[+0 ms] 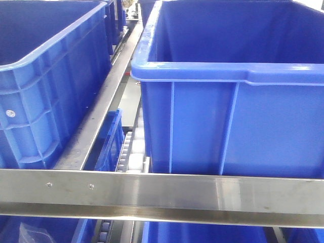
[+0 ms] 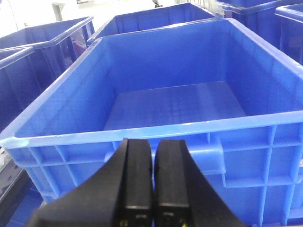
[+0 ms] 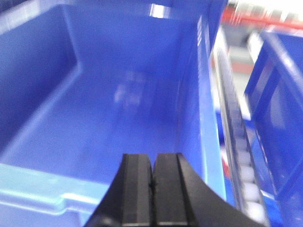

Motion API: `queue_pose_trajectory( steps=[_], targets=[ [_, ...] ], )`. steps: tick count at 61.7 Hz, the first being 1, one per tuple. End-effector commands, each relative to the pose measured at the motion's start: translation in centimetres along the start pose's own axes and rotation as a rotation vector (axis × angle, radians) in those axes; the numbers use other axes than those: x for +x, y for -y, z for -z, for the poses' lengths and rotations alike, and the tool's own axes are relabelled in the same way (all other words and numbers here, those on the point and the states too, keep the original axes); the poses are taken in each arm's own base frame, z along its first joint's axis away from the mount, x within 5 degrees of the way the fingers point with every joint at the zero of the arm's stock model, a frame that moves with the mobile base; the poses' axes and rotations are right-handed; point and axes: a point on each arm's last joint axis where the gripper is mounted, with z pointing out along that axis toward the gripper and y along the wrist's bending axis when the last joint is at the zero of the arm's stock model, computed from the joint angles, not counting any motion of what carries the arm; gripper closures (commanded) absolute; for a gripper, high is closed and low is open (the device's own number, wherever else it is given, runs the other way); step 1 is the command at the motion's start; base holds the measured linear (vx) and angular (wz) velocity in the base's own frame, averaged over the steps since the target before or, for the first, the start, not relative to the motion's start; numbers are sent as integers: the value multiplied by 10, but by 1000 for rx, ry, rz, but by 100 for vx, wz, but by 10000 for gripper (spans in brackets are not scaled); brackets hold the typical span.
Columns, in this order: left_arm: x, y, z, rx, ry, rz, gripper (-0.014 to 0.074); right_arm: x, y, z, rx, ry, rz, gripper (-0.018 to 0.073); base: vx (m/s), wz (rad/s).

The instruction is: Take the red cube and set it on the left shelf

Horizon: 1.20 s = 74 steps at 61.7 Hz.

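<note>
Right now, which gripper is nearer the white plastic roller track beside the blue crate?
Right. The right gripper hangs at a blue plastic crate's near rim, the roller track just beside it. The left gripper faces a crate wall; no track shows there.

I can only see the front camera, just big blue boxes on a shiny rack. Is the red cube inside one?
Observer: Not in the blue crate the left wrist camera looks into; its floor is bare.
Operator: Is a hand holding it?
Observer: No. The left gripper is shut on nothing.
Operator: And the other hand?
Observer: The right gripper is shut too, above another bare crate. No red cube shows anywhere.
</note>
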Motion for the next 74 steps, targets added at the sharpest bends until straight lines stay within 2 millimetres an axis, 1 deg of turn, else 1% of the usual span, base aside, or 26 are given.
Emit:
queue_pose_trajectory(
  steps=[1, 7, 15, 20, 25, 35, 74],
  targets=[
    [-1, 0, 0, -4, 69, 5, 491, -4, 2, 9, 27, 152, -18, 503, 0, 0],
    [-1, 0, 0, -4, 69, 5, 491, 14, 1, 17, 28, 170, -22, 503, 0, 0],
    [-1, 0, 0, -4, 69, 5, 491, 33, 1, 23, 36, 196, -51, 503, 0, 0],
    [-1, 0, 0, -4, 69, 5, 491, 38, 1, 27, 42, 175, -55, 503, 0, 0],
    [-1, 0, 0, -4, 69, 5, 491, 42, 1, 26, 53, 128, -57, 503, 0, 0],
    [-1, 0, 0, -4, 69, 5, 491, 44, 0, 25, 53, 100, -57, 503, 0, 0],
    [-1, 0, 0, -4, 69, 5, 491, 41, 1, 26, 61, 142, -64, 503, 0, 0]
  ],
)
